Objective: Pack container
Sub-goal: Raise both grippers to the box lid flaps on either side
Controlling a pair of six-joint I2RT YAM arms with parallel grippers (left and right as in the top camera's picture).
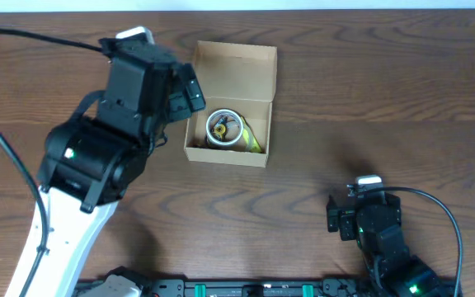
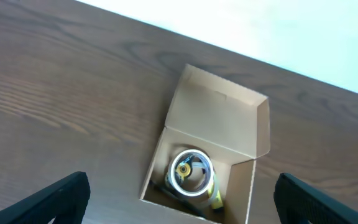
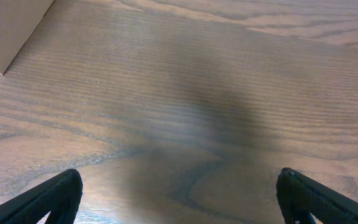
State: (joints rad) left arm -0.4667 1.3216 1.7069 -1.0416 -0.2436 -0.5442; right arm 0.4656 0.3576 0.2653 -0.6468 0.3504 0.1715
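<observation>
Packing looks mostly done: the container [image 1: 236, 70] sits on the counter [image 1: 386, 82] with a tape roll [image 1: 221, 128] inside (lid flap up, so closing likely remains), the left tool [image 1: 186, 92] wide and empty just beside it, the right tool [image 1: 367, 194] wide, well apart.

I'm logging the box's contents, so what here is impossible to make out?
Left wrist: the yellow item beside the tape roll in the container is too small to identify, partly hidden by the roll.
Right wrist: only a container corner shows, cut by the top-left edge.
Left wrist: bottom edge cuts off the container's near wall.
</observation>
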